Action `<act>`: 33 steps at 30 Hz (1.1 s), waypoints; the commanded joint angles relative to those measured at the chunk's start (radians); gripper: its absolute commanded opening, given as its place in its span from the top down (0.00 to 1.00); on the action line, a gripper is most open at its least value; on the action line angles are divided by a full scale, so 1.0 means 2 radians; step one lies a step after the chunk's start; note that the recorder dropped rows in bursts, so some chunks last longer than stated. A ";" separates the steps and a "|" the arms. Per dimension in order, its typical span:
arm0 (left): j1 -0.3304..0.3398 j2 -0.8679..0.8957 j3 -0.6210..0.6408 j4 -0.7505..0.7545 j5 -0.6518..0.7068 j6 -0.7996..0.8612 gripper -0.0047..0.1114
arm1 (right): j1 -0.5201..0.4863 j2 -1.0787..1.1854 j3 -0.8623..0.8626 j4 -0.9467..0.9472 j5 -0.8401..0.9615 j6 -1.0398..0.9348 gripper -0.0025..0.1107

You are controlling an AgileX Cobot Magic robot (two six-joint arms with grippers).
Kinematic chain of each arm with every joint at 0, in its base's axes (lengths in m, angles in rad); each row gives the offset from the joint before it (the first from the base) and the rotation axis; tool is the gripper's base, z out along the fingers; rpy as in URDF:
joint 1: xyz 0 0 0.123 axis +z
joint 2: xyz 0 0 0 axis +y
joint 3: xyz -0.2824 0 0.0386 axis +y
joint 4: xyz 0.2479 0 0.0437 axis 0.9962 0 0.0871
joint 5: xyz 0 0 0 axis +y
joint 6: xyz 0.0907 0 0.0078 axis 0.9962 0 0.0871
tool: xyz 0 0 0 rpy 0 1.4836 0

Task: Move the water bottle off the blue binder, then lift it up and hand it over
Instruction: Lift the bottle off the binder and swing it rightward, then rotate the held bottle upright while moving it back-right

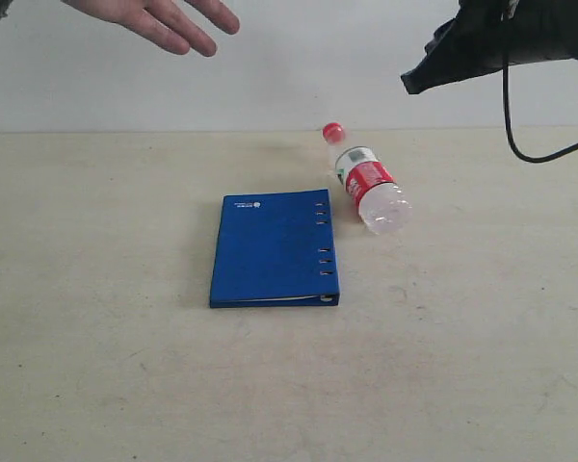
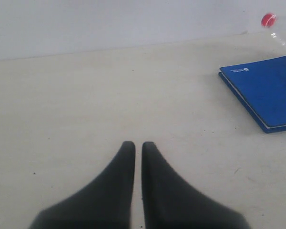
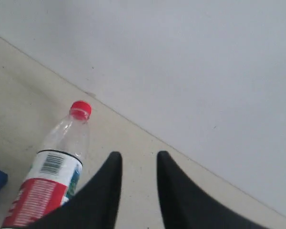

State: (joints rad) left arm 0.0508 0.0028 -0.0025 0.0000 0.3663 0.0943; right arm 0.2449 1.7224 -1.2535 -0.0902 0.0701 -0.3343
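Pressed nearly together with nothing between its fingers, the left gripper (image 2: 138, 144) hangs well above bare table (image 1: 96, 366) on the near left. It is well apart from the work, with the binder (image 1: 275, 248) off at its 2 o'clock, so it looks parked out of the way. The blue binder lies flat and closed at the middle of the table, its row of holes along the right edge. A thin white line of pages shows at its near edge and nothing rests on its cover. The bottle (image 1: 368, 183) lies on its side on the table just beside the binder's far right corner, at about 1 o'clock from the binder's middle. Its red cap points away toward 11 o'clock, so the first step looks done. Whether bottle and binder touch I cannot tell. Its clear neck looks empty, though any water lower down is hidden by the label. Above and beyond it, at 2 o'clock, the right gripper (image 3: 139, 155) hovers with its fingers spread and empty, the bottle's neck well clear of them; it seems lined up for a grasp. Farthest off, at 11 o'clock before the wall (image 1: 270, 77), a person's hand (image 1: 159, 19) is held out, fingers loosely spread, probably waiting for the handover.
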 commanded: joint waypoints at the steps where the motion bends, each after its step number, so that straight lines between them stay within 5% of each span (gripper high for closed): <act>1: -0.001 -0.001 0.001 -0.005 -0.002 0.002 0.92 | 0.007 0.011 -0.006 0.056 -0.024 0.053 0.50; 7: -0.001 -0.001 0.001 -0.005 -0.002 0.002 0.92 | 0.027 0.145 -0.122 0.077 0.004 0.084 0.49; 13: -0.001 -0.001 0.001 -0.005 -0.002 0.002 0.92 | 0.022 0.279 -0.311 0.089 0.162 0.106 0.49; 19: -0.001 -0.001 0.001 -0.005 -0.002 0.002 0.92 | 0.022 0.383 -0.461 0.090 0.223 0.102 0.49; 30: -0.001 -0.001 0.001 -0.005 -0.002 0.002 0.92 | 0.022 0.452 -0.536 0.041 0.245 0.100 0.50; 33: -0.001 -0.001 0.001 -0.005 -0.002 0.002 0.92 | 0.022 0.459 -0.536 0.038 0.230 0.100 0.59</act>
State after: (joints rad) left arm 0.0508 0.0028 -0.0025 0.0000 0.3663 0.0943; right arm 0.2933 2.6325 -2.3180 0.0089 0.5556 -0.1286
